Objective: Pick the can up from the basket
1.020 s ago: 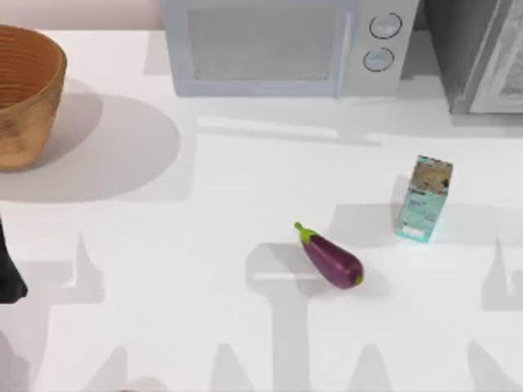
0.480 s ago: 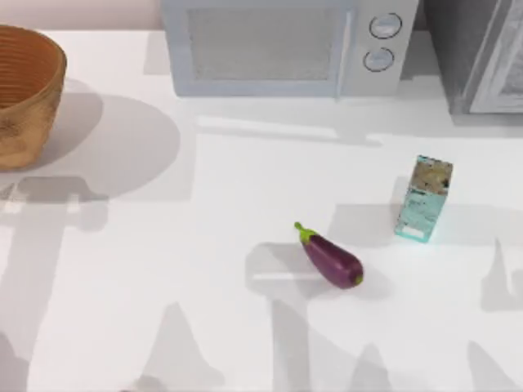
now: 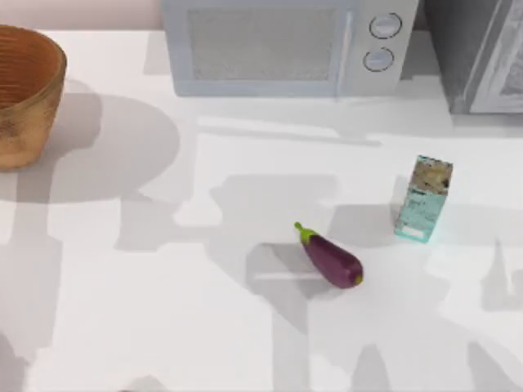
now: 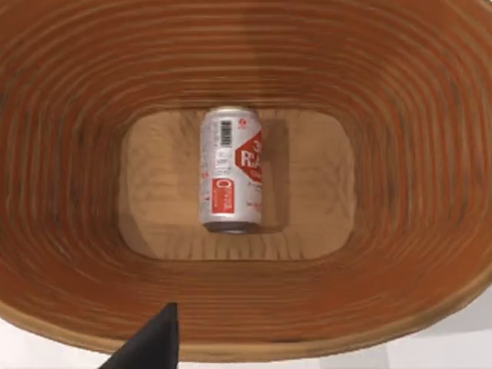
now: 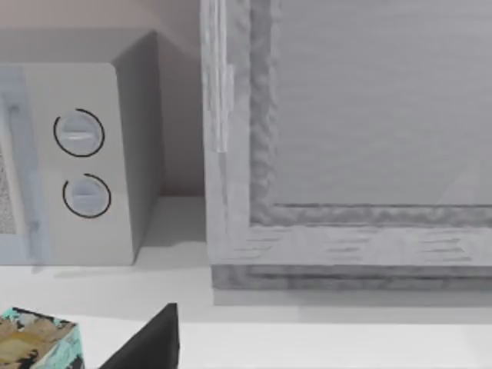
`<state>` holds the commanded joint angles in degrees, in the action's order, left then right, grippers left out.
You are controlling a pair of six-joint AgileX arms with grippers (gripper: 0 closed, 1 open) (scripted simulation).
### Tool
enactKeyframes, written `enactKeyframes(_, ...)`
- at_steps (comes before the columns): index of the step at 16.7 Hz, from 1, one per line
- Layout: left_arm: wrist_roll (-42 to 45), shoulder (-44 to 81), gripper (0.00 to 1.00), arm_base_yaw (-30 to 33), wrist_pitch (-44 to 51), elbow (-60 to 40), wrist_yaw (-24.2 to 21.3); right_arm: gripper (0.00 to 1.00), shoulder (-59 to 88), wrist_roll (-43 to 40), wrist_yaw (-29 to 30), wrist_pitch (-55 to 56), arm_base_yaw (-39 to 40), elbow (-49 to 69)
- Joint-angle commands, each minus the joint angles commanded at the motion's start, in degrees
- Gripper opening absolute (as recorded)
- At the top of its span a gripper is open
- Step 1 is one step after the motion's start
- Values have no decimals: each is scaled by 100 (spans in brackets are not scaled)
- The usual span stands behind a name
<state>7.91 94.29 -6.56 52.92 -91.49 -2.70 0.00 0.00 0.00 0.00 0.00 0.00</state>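
Observation:
The can (image 4: 229,169), white with red label marks, lies on its side on the flat floor of the basket (image 4: 400,92). In the top view the orange-brown wicker basket (image 3: 24,90) stands at the table's far left, and its inside is hidden there. My left gripper (image 4: 154,344) hangs above the basket's mouth, well clear of the can, with a dark part of it showing over the near rim. My right gripper (image 5: 154,342) is over the table's right side, facing the back wall, with the teal carton near it.
A microwave (image 3: 278,45) stands at the back centre with a grey cabinet (image 3: 482,49) to its right. A purple eggplant (image 3: 331,260) lies mid-table. A teal carton (image 3: 423,200) stands upright to its right.
The dark piece of my left arm at the top view's left edge has gone from sight. The arm shadows on the table have swept to the right.

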Motion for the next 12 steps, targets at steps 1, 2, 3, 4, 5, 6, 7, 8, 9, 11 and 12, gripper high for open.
enactKeyframes(1, 52, 591, 100, -47, 321, -558, -20, 100, 0, 0, 0, 0, 0, 0)
enactKeyframes(2, 102, 1161, 100, -93, 631, -1099, -40, 100, 0, 0, 0, 0, 0, 0)
enactKeyframes(3, 150, 1709, 100, -137, 927, -1619, -59, 100, 0, 0, 0, 0, 0, 0)
enactKeyframes(4, 196, 2230, 100, -179, 1209, -2116, -78, 100, 0, 0, 0, 0, 0, 0)
enactKeyframes(5, 240, 2720, 100, -219, 1474, -2586, -97, 100, 0, 0, 0, 0, 0, 0)
enactKeyframes(6, 280, 3167, 100, -257, 1715, -3017, -114, 100, 0, 0, 0, 0, 0, 0)
enactKeyframes(7, 318, 3574, 100, -293, 1933, -3414, -128, 100, 0, 0, 0, 0, 0, 0)
enactKeyframes(8, 352, 3941, 100, -326, 2128, -3771, -140, 100, 0, 0, 0, 0, 0, 0)
enactKeyframes(9, 383, 4263, 100, -356, 2298, -4087, -150, 100, 0, 0, 0, 0, 0, 0)
enactKeyframes(11, 430, 4754, 100, -403, 2556, -4569, -165, 100, 0, 0, 0, 0, 0, 0)
enactKeyframes(12, 444, 4910, 100, -417, 2639, -4721, -170, 100, 0, 0, 0, 0, 0, 0)
